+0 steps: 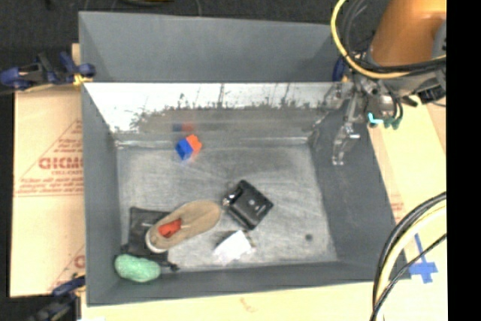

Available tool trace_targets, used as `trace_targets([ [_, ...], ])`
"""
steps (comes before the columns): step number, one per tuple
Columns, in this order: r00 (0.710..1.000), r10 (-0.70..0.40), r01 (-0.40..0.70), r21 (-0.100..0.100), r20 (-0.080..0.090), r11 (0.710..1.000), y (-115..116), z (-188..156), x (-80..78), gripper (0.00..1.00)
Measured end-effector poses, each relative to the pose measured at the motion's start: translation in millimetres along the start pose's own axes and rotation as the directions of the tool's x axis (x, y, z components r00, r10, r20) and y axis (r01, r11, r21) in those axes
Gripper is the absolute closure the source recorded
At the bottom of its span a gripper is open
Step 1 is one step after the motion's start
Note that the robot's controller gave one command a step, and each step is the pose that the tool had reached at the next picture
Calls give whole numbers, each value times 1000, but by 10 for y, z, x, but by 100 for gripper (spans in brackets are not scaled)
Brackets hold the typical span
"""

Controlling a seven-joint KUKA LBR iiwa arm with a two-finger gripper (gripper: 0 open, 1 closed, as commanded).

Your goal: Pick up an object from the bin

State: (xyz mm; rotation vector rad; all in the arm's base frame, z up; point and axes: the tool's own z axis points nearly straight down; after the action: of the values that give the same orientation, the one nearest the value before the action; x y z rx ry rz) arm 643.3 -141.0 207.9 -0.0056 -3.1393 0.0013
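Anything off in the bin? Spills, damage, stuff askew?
Nothing is spilled or visibly broken. The loose things lie jumbled near the left: a tan slipper lies partly over a black piece, and a green lump sits in the near-left corner. The tool hangs at the far-right corner of the bin, apart from them.

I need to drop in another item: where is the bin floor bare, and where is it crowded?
Bare: the floor on the right, between the black box and the right wall, near the claw; also the strip between the blue-and-orange block and the tan shoe. Crowded: the front-left corner, where shoe, white scrap and green lump lie close.
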Motion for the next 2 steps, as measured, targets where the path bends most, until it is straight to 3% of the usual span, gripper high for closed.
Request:
trace_targets([
  [1, 1000, -2, 2, 2, 8, 1000, 3, -46, -17, 0],
  [2, 996, -90, 90, 2, 10, 996, 246, 518, 239, 0],
])
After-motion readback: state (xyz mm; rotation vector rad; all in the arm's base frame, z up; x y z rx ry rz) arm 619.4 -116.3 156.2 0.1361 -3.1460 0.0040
